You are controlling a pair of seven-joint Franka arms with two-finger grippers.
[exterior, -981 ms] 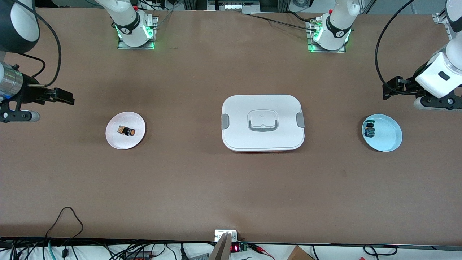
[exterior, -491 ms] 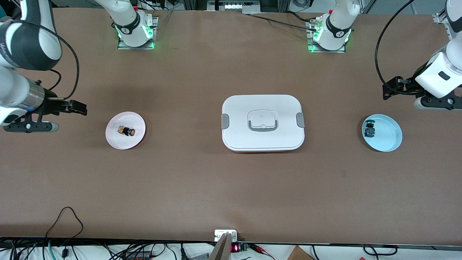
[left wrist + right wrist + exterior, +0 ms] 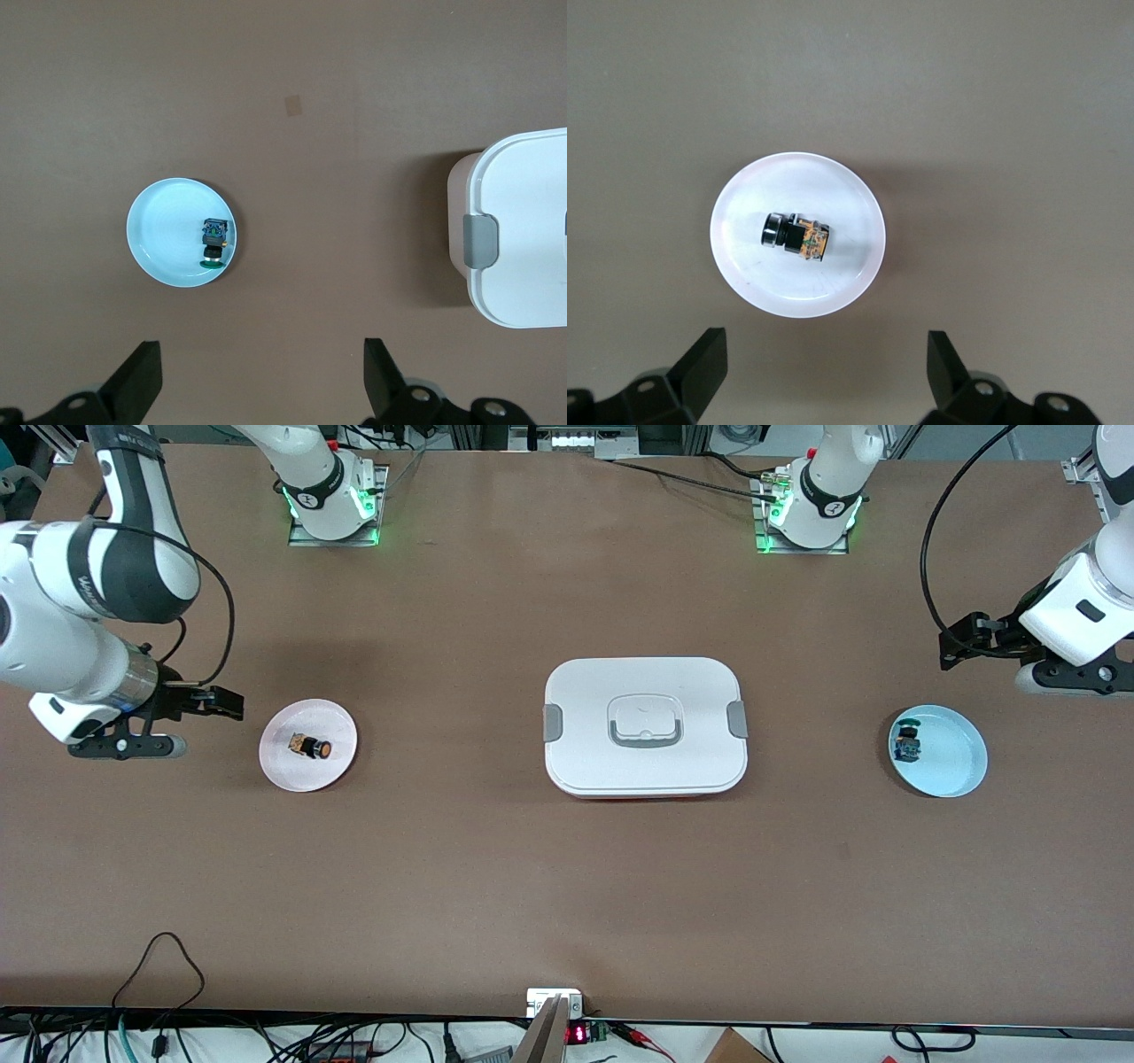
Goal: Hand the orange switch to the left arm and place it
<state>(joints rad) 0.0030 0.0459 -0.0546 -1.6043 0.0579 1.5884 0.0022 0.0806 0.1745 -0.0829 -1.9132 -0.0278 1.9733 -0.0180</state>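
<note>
— Right pincer? 
— Wide, empty, up over bare bench just beside the pink plate, at the right arm's end. Fingers well apart in the wrist view.

— Orange switch? 
— Lying on its side in the middle of that pink plate, orange face turned toward the box. Not touched by either pincer.

— Left pincer? 
— Wide too, holding nothing. Hanging over bench near the blue plate, at the left arm's end. Waiting.

— On the blue plate? 
— Green switch, close to the rim on the box side.

— Box? 
— Mid-bench between the two plates, well apart from both. Lid on, grey latches at both ends.
</note>
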